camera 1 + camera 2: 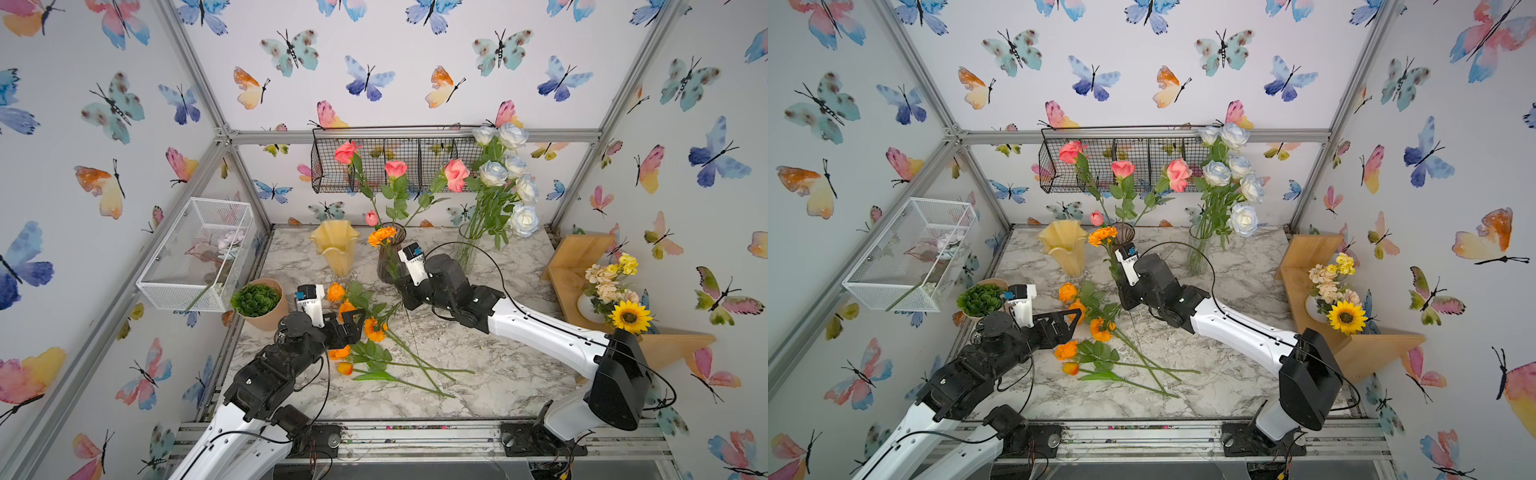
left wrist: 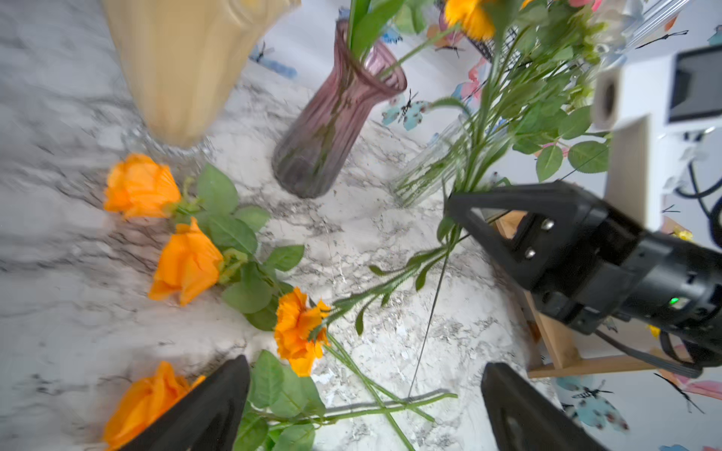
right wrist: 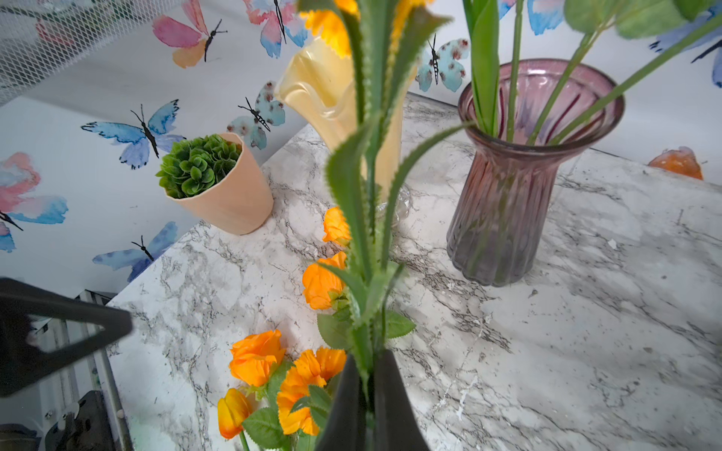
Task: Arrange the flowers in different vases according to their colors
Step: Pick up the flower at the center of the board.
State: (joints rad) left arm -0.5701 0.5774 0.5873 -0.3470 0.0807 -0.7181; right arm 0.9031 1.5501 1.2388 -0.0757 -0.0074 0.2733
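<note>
Marble tabletop (image 1: 478, 374): in front of the purple vase (image 3: 504, 203) orange flowers (image 1: 376, 328) lie loose under the left gripper (image 1: 352, 326), spread wide, empty, poised to pick; closer to that vase the right gripper (image 3: 369, 375) pinches a marigold (image 1: 381, 237) by its stem, upright, likely for insertion.

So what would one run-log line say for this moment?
right gripper: shut on long-stemmed orange marigold, upright | left gripper: open above orange flowers lying on marble table | creamy yellow ruffled vase: empty

Butterfly wallpaper (image 1: 395, 62) — marble tabletop (image 1: 498, 374), wooden shelf (image 1: 577, 253).
</note>
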